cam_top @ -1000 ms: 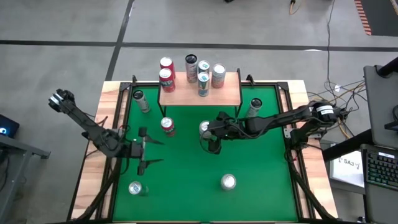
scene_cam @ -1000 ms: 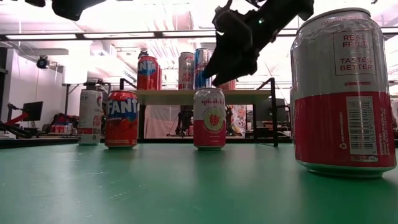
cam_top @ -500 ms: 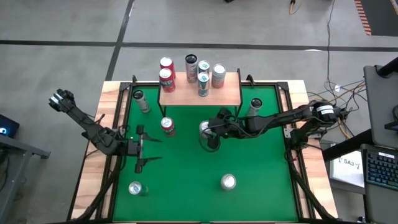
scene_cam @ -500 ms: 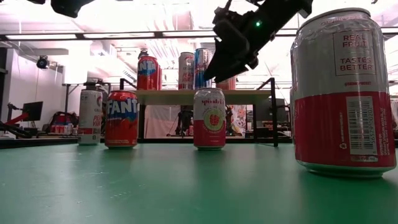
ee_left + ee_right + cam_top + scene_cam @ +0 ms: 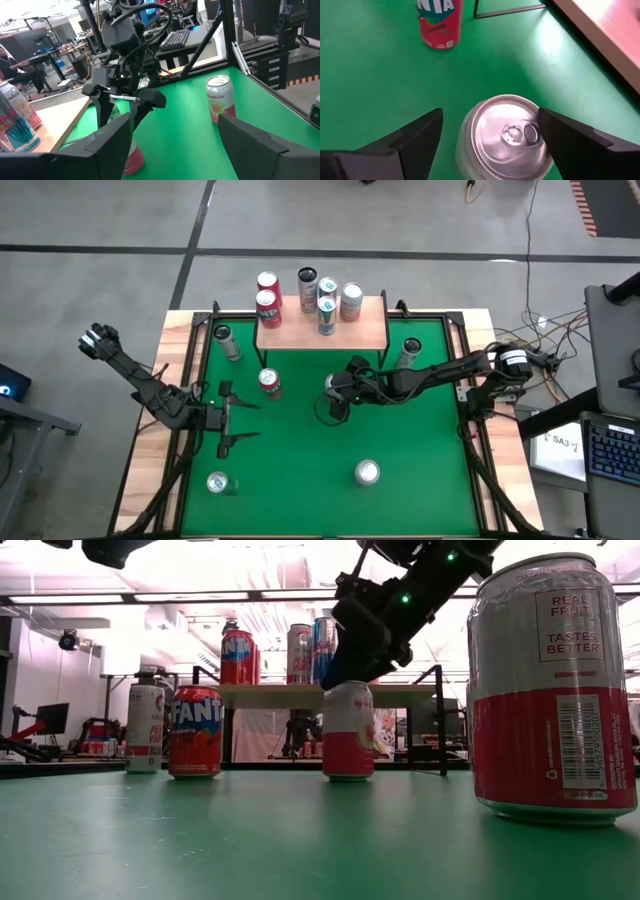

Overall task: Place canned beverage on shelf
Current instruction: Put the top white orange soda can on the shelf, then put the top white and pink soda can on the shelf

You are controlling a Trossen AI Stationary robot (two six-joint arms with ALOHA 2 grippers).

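A white-and-pink can (image 5: 329, 384) stands upright on the green table in front of the shelf (image 5: 322, 330), a small wooden platform that carries several cans. My right gripper (image 5: 490, 115) is open. It hangs over this can (image 5: 348, 735) with one finger on each side of its silver top (image 5: 507, 135). In the low view the right gripper (image 5: 335, 675) sits just above the can's rim. My left gripper (image 5: 235, 423) waits open at the table's left side with nothing between its fingers (image 5: 115, 140). My right gripper straddles the can's top rim (image 5: 537, 117), slanting down from the table's right side. I cannot tell whether either finger touches the can's wall. The can stands upright on the table.
A red Fanta can (image 5: 269, 383) stands left of the white-and-pink can. Single cans stand at far left (image 5: 227, 340), far right (image 5: 408, 352), near left (image 5: 217, 482) and near middle (image 5: 367, 472). Black frame posts rise at the table's corners.
My right gripper has sunk and tipped further down over the white-and-pink can, still open. The can has turned about its upright axis, its label now facing another way. It has also slid a little toward the table's right edge.
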